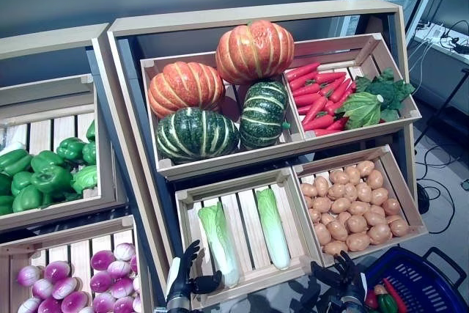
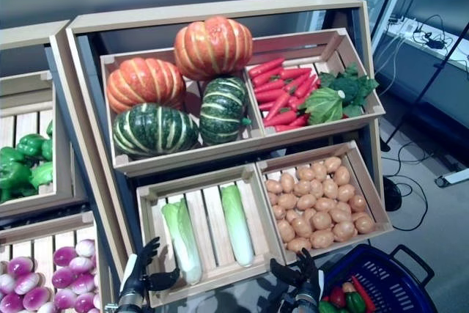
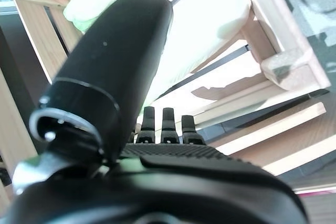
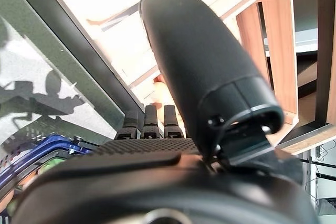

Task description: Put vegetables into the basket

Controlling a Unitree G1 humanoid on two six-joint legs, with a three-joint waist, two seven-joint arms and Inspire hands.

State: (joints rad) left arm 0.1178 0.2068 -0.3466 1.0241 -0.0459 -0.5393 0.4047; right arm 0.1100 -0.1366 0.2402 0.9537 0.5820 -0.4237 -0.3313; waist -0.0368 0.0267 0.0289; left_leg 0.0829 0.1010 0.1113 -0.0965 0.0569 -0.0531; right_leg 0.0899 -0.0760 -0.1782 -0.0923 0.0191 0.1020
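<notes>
Right now both my hands are empty, so I judge myself between picks, about to reach for another vegetable. My left hand (image 1: 183, 273) is raised at about 7 o'clock in my head view, fingers straight and spread with the thumb out, just in front of the lower wooden crate (image 1: 192, 206) that holds two napa cabbages. The nearer cabbage (image 1: 220, 243) lies just beside that hand, towards 1 o'clock from it; the second cabbage (image 1: 272, 227) lies further towards 3 o'clock in the same crate. My right hand (image 1: 338, 276) sits at about 5 o'clock, fingers relaxed and open, holding nothing, between the potato crate (image 1: 353, 207) above it and the blue basket (image 1: 429, 284) at its 4 o'clock. The basket already has a few vegetables in it, red and green ones (image 2: 344, 300), though I cannot tell exactly which kinds.

The next move, as I read it, calls for my left hand to go forward over the crate's front rail and close round the nearer cabbage along its length, then carry it across to the basket.
</notes>
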